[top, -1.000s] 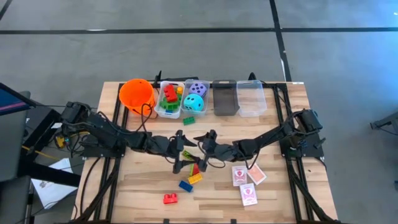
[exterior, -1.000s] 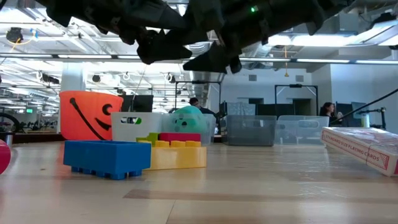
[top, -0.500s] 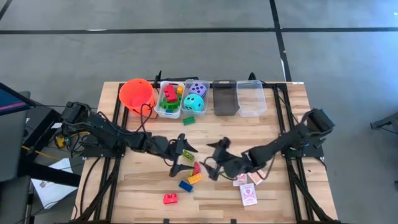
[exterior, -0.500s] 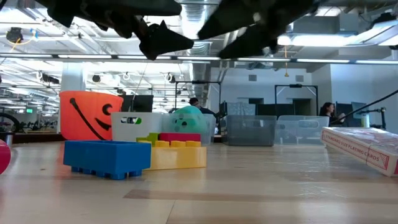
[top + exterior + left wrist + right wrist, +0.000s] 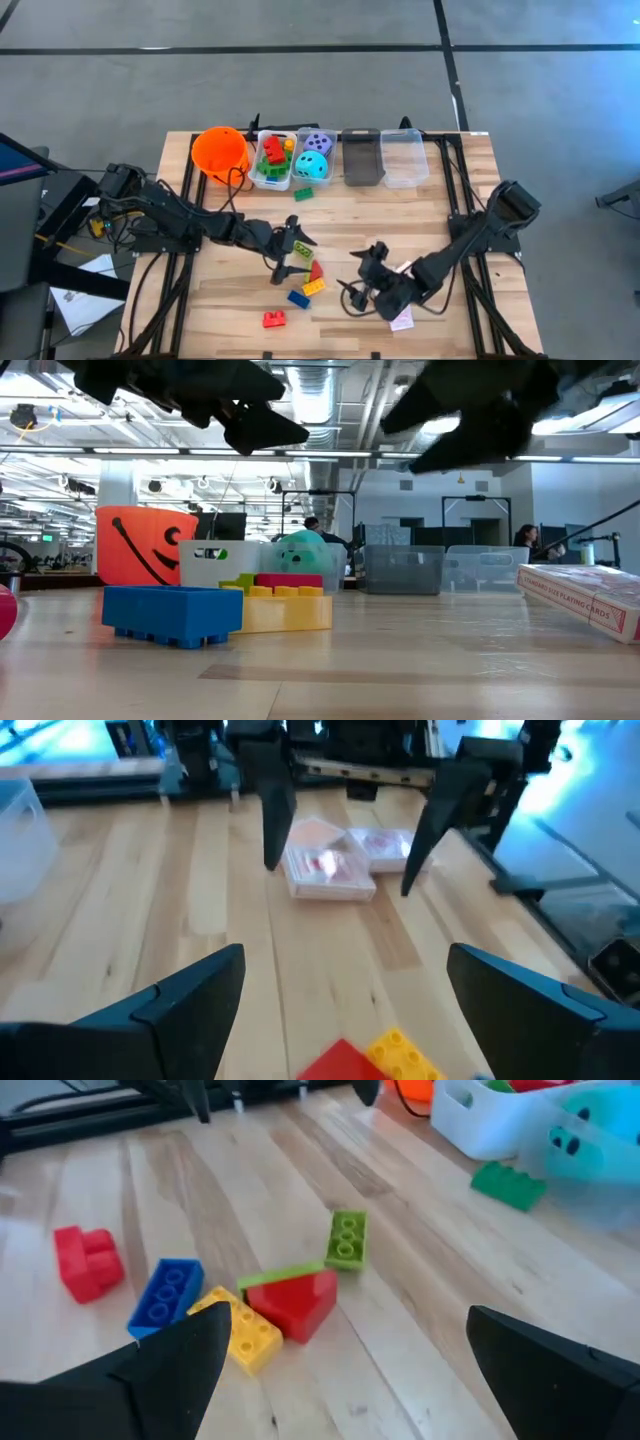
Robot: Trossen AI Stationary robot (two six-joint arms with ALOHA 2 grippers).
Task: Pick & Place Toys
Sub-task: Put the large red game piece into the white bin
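Loose toy bricks lie flat on the wood near the table's front: a red (image 5: 295, 1300), a yellow (image 5: 240, 1330) and a green brick (image 5: 347, 1240) in a cluster (image 5: 312, 273), with a blue (image 5: 298, 298) and a red brick (image 5: 273, 319) nearer the front. Another green brick (image 5: 303, 193) lies by the bins. Playing cards (image 5: 330, 870) lie right of centre. My left gripper (image 5: 296, 250) hovers open just left of the cluster. My right gripper (image 5: 354, 277) hovers open between the cluster and the cards, pointing at the bricks.
Along the far edge stand an orange bucket (image 5: 221, 152), a white bin of bricks (image 5: 272, 160), a bin with a teal die (image 5: 313, 165) and a purple die (image 5: 320, 142), a dark bin (image 5: 361, 157) and a clear bin (image 5: 404, 157). Bare wood lies between bins and bricks.
My right gripper has swung from over the brick cluster toward the table's right and near edges, staying open, and has turned so that it now faces back at the bricks. My left gripper has rolled a little in place. No toy has moved.
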